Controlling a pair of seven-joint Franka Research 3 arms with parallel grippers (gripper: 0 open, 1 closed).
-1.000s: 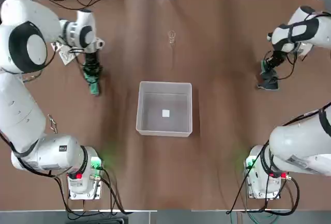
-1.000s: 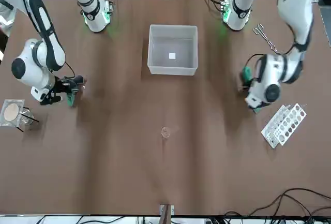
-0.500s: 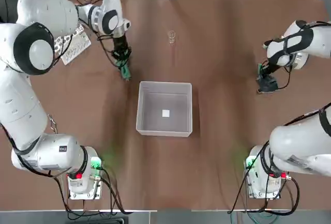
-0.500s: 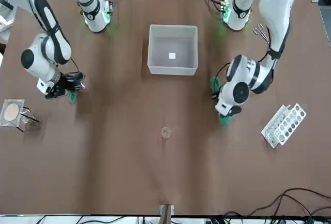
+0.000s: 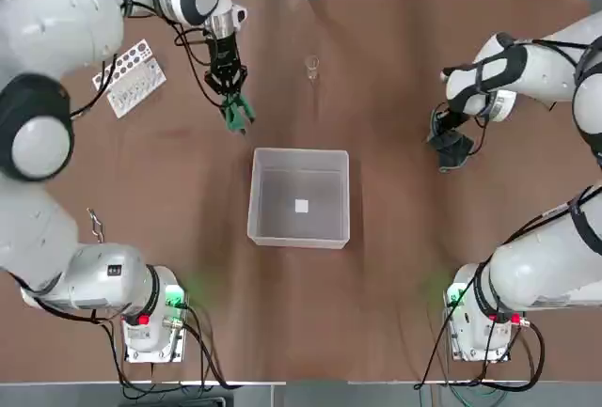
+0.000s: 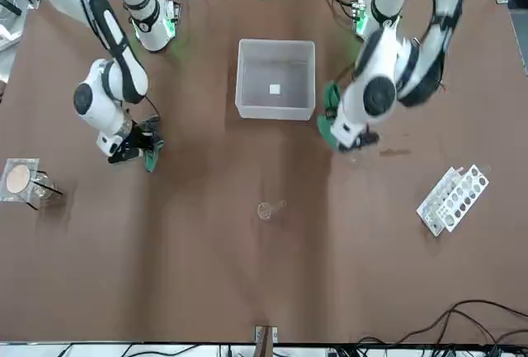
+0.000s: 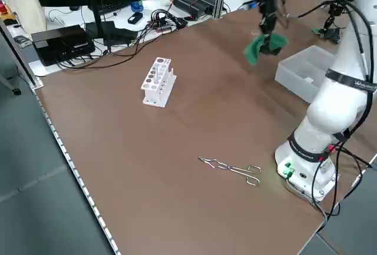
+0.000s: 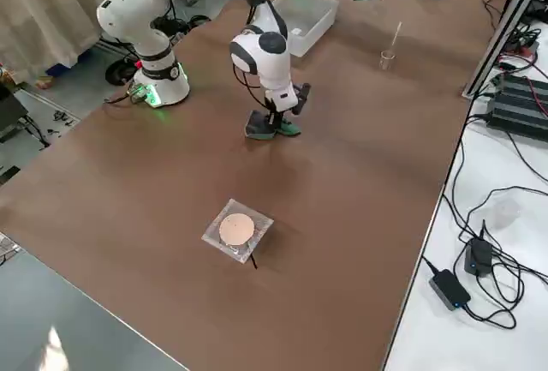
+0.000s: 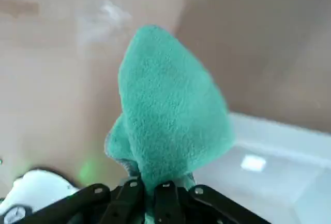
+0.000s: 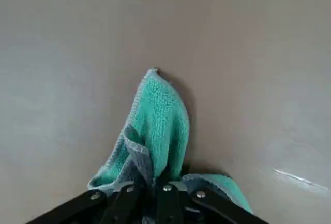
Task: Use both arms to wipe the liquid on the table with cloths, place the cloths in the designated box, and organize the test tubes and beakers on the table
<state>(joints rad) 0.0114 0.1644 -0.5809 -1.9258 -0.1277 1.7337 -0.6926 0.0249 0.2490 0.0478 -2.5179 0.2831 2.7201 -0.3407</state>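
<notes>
My left gripper is shut on the bright green cloth, which hangs in the air just beyond the far left corner of the designated box. In the left wrist view the green cloth droops from the gripper with the box's rim beside it. My right gripper is shut on the dark grey cloth, pressing it on the table to the right of the box. The right wrist view shows this cloth as green and grey.
A small beaker with a tube in it stands beyond the box. The white test tube rack lies at the far left, metal tweezers at the near left. A square dish sits far right. A faint streak marks the table near the rack.
The left gripper has lifted the green cloth and carried it from the left of the table toward the box. The right gripper has dragged the dark cloth inward along the table.
</notes>
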